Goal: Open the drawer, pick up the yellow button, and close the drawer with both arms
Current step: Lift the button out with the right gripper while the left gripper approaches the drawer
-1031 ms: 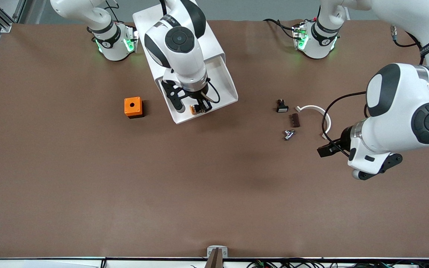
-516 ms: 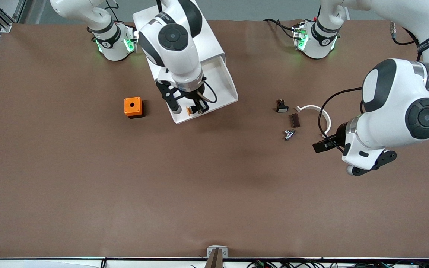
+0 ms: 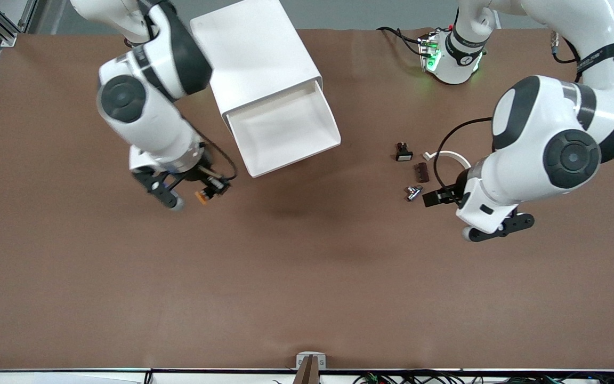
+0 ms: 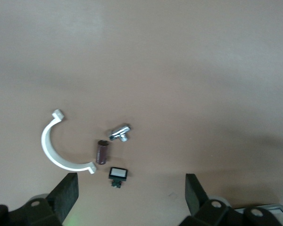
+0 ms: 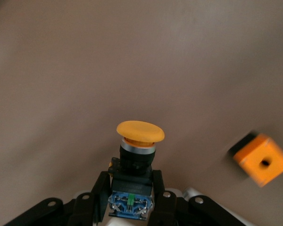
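The drawer [image 3: 285, 132] stands pulled out of the white cabinet [image 3: 253, 53], and its tray shows nothing inside. My right gripper [image 3: 212, 189] is shut on the button [image 3: 201, 196], which it holds over the bare table beside the drawer, toward the right arm's end. In the right wrist view the button [image 5: 139, 150] has its orange cap pointing away from the right gripper [image 5: 131, 181], whose fingers [image 5: 100, 188] clamp its black-and-blue body. My left gripper [image 3: 435, 197] hangs open over the table by the small parts, and in its own view the left gripper [image 4: 130, 197] holds nothing.
An orange cube box [image 5: 263, 162] lies on the table close to the held button; my right arm hides it in the front view. A small black button with a white face [image 3: 403, 153], a brown piece [image 3: 421, 172], a metal fitting [image 3: 412, 192] and a white curved clip [image 3: 451, 156] lie near the left gripper.
My right arm lifted the button out of the drawer and swung it toward the right arm's end, now covering the orange box. My left arm shifted toward the small parts.
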### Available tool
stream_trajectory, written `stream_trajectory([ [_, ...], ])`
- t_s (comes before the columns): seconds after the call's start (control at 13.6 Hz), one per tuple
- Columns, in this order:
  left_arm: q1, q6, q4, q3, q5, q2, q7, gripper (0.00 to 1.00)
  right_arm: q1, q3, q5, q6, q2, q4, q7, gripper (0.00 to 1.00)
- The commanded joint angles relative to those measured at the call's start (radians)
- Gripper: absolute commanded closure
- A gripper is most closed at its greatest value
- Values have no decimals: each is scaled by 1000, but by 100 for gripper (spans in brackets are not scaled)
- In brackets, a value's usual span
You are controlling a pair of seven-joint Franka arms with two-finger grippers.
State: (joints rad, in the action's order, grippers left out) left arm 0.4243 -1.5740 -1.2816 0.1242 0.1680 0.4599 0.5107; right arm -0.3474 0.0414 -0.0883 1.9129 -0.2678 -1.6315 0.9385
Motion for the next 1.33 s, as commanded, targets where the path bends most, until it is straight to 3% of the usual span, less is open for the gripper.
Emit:
stream_trajectory([
  [0.0, 4, -102, -94, -30, -36, -32, -15, 1, 141, 17, -10, -18, -11, 7, -281, 100],
  [0.22, 5, -210, -145, -90, -38, -38, -15, 1, 258, 15, 12, 20, -77, 9, -525, 100],
  [0.52, 19, -228, -148, -167, -35, -4, 11, 1, 358, 17, 67, 122, -194, 9, -702, 99],
  [0.88, 149, -314, -151, -176, -33, 61, 290, 1, 426, 17, 70, 253, -338, 10, -898, 99],
  [1.25, 276, -376, -145, -176, -15, 115, 495, 1, 453, 17, 71, 290, -438, 45, -1003, 99],
])
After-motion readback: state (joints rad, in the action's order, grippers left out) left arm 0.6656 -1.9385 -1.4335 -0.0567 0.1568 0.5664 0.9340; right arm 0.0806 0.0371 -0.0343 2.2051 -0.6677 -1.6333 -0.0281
